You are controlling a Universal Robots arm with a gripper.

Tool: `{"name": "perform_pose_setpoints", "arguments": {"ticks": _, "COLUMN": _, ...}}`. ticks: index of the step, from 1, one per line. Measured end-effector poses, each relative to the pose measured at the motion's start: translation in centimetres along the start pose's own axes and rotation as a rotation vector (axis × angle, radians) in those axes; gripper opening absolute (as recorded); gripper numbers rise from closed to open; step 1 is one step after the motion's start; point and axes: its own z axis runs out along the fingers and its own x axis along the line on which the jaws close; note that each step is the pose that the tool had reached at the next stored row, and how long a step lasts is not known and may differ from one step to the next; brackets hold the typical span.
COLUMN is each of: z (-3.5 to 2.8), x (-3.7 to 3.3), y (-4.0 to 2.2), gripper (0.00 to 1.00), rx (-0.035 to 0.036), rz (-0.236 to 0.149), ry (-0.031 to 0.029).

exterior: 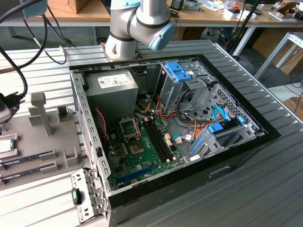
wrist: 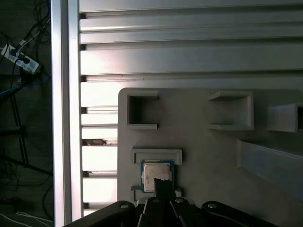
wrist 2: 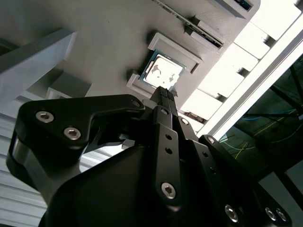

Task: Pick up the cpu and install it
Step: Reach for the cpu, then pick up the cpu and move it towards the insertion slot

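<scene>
The cpu [exterior: 5, 145] is a small silvery square with a green rim. It lies flat in a shallow holder on the grey fixture tray [exterior: 52, 137] at the exterior view's left edge. Both wrist views look down on the cpu [wrist 2: 163, 72] [wrist: 156, 174]. My gripper [wrist 2: 165, 94] [wrist: 163, 185] hangs just above its near edge, with nothing seen in it. The green board [exterior: 142, 153] lies inside the open computer case [exterior: 90, 142], and its socket [exterior: 129, 126] sits near the power supply.
Two long memory sticks [exterior: 26, 158] lie in slots on the tray beside the cpu. Grey upright posts [exterior: 40, 111] and box-shaped pockets [wrist: 230, 111] rise from the tray. Black cables [exterior: 14, 71] hang at the exterior view's left. The ribbed metal table [exterior: 265, 189] surrounds the case.
</scene>
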Motion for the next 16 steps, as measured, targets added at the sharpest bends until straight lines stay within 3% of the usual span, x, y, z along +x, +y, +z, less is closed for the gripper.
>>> {"name": "perform_pose_setpoints", "arguments": {"ticks": 14, "z": 0.04, "x": 0.0, "y": 0.0, "gripper": 0.11, "rx": -0.0001, "rz": 0.0, "ry": -0.0002}}
{"name": "perform_pose_setpoints", "arguments": {"ticks": 16, "z": 0.04, "x": -0.01, "y": 0.0, "gripper": 0.17, "rx": -0.0001, "rz": 0.0, "ry": -0.0002}}
